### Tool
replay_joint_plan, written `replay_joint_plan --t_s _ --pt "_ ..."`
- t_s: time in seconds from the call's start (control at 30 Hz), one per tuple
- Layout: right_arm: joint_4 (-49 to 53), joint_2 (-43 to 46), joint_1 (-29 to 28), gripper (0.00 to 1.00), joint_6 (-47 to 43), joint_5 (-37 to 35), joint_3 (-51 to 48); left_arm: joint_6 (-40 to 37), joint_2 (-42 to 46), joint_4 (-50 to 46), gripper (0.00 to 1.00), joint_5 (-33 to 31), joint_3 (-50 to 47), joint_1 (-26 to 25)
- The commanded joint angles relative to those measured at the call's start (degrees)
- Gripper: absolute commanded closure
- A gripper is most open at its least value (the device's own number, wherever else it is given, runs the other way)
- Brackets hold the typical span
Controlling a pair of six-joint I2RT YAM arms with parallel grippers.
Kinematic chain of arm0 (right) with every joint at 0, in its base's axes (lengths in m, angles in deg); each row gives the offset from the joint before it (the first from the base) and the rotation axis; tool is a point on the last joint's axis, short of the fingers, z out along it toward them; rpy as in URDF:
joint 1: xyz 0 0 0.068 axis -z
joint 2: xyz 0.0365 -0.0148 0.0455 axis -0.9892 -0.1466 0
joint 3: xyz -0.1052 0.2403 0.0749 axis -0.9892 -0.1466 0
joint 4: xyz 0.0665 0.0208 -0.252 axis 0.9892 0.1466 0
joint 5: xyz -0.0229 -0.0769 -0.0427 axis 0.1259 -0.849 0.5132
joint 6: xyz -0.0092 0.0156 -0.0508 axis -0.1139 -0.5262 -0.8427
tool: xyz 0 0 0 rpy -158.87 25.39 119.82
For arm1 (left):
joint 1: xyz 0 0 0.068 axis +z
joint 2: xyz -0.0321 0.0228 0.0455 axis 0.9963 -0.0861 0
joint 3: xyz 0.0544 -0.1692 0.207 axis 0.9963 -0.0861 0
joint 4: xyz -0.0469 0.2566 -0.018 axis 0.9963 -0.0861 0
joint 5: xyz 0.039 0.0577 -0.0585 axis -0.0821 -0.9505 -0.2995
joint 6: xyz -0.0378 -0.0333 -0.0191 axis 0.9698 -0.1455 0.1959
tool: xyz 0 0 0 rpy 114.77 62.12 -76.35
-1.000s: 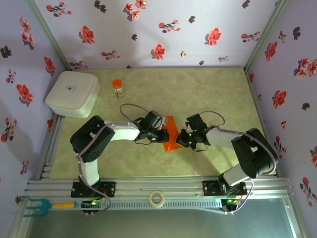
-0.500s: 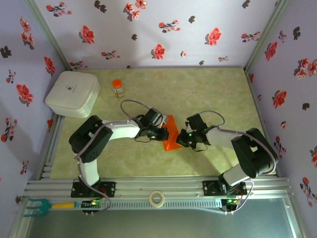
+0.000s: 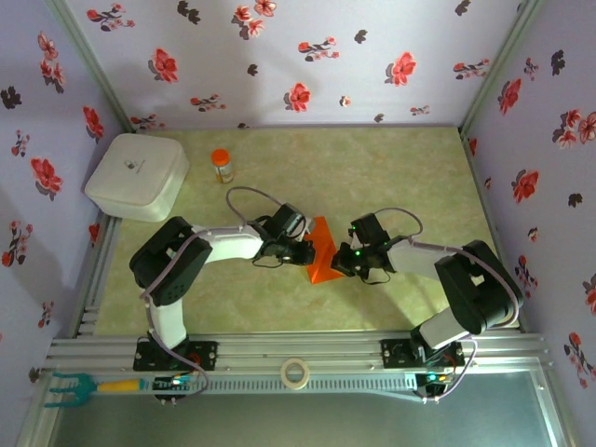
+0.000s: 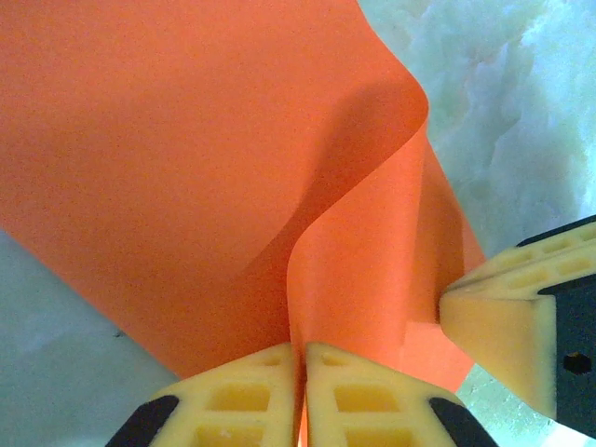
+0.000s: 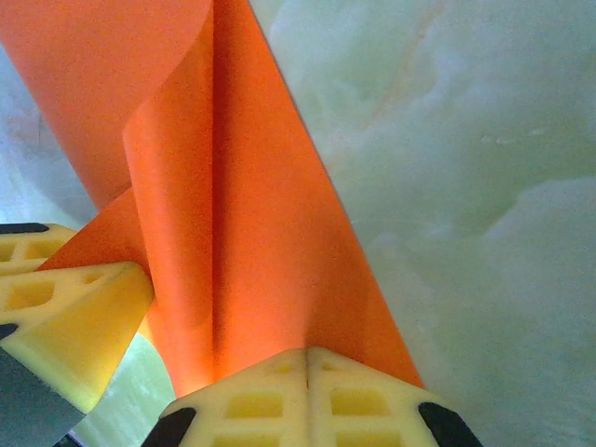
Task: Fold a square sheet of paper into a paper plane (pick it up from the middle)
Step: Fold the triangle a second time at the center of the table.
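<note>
The square sheet of paper (image 3: 322,250) is bright orange and sits folded at mid-table between both grippers. My left gripper (image 3: 305,252) is shut on one layer of it. In the left wrist view the paper (image 4: 186,168) curls up from the table into my left gripper (image 4: 304,346), and a right fingertip (image 4: 503,321) touches its edge. My right gripper (image 3: 341,262) meets the sheet from the other side. In the right wrist view the paper (image 5: 270,233) runs as a creased strip into my shut right gripper (image 5: 306,352), with the left fingers (image 5: 65,317) beside it.
A white box (image 3: 138,175) stands at the back left, with a small orange-capped bottle (image 3: 222,166) beside it. A tape roll (image 3: 295,373) and a green tool (image 3: 70,386) lie on the front rail. Flowered walls enclose the table.
The left arm has shifted slightly, and the orange paper has hardly changed. The right arm has not moved.
</note>
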Motion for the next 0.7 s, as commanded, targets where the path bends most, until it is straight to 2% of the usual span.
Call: replay_joint_plan --t_s 0.0,0.67 --pt "3.64 -1.81 0.27 0.96 -1.38 -2.93 -0.77 -2.03 0.44 -1.20 0.90 -1.01 1.68 0.42" --pt "3.92 -1.82 0.27 0.95 -1.56 -2.66 -0.47 -2.74 -0.59 -3.04 0.90 -2.13 2.21 0.48"
